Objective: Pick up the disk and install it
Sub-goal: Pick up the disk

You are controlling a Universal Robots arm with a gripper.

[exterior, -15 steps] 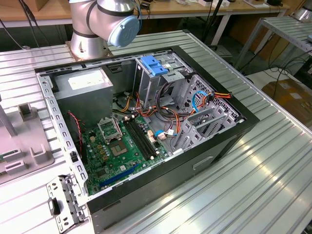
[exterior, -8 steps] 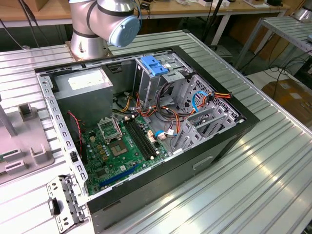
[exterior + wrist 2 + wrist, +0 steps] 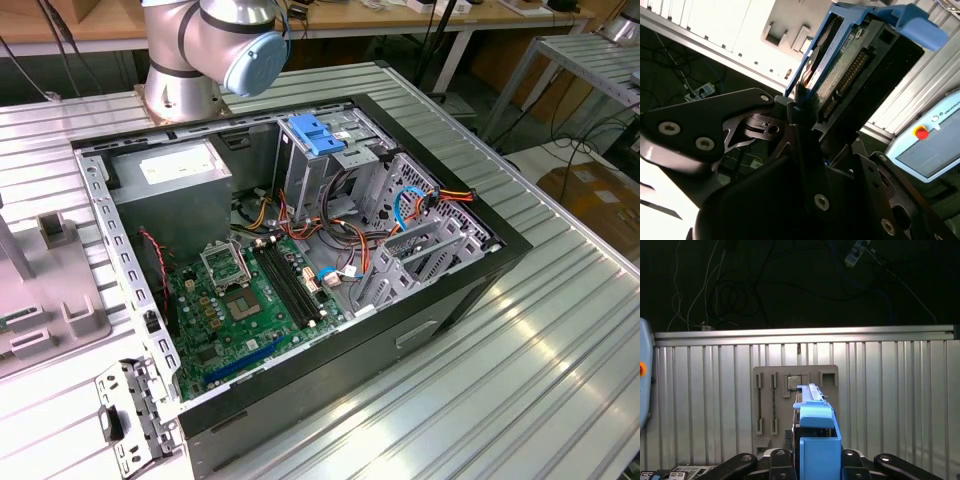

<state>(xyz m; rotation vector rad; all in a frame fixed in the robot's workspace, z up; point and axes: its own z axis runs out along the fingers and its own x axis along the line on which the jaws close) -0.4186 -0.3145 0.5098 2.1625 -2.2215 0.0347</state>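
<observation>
One gripper (image 3: 817, 462) holds the disk (image 3: 813, 412), its black fingers (image 3: 782, 465) closed against the two sides. The disk's blue side rail faces the camera in the first wrist view. Beyond the disk, a grey holder plate (image 3: 767, 405) lies on the ribbed metal table (image 3: 890, 400). In the exterior view an open computer case (image 3: 440, 300) sits mid-table. A blue bracket (image 3: 315, 135) sits at the case's twelve o'clock, near the arm's base (image 3: 200, 60).
</observation>
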